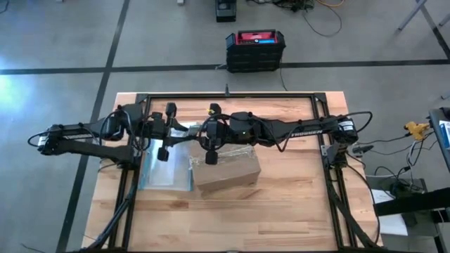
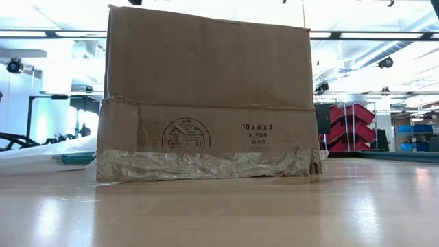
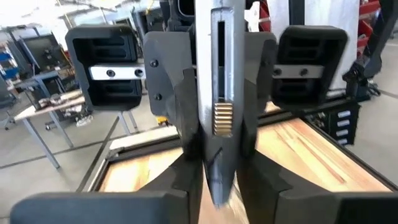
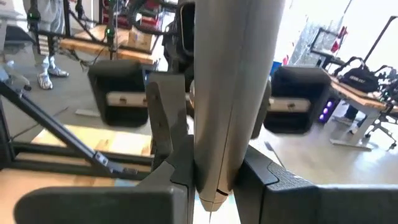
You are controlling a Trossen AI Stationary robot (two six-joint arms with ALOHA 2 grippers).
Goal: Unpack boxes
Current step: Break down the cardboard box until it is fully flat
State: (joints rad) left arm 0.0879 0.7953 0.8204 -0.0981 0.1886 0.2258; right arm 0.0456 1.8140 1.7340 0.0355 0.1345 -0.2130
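One brown cardboard box (image 1: pixel 226 172) (image 2: pixel 206 103) lies flat on the wooden table (image 1: pixel 281 211), with wrinkled clear tape (image 2: pixel 206 165) along its lower edge. Above the table, just beyond the box's far left corner, my left gripper (image 1: pixel 186 130) (image 3: pixel 219 171) and my right gripper (image 1: pixel 200 131) (image 4: pixel 214 180) meet tip to tip, both level. The right one is shut on, and the left one is letting go of, the same slim grey tool (image 3: pixel 219 74) (image 4: pixel 231 81), which has a ridged yellow slider (image 3: pixel 222 118). The tool stands upright between them, clear of the box. My left gripper is letting go of the grey tool's lower part (image 3: pixel 217 177), close above its pointed end, between its two fingers (image 3: pixel 186 168). The fingers come level from the table's left and lie across the upright tool, which is lifted clear. My right gripper pinches the tool near its lower end (image 4: pixel 214 168) between its two fingers (image 4: pixel 177 174). It comes level from the table's right, across the tool. The tool stands upright, tilted slightly in this view, clear of the table.
A flat clear plastic pouch (image 1: pixel 165 169) lies on the table left of the box. Black frame rails (image 1: pixel 330 197) run along the table's sides and far edge. A black-and-red case (image 1: pixel 254 49) stands on the floor beyond. Bare wood lies toward the near edge.
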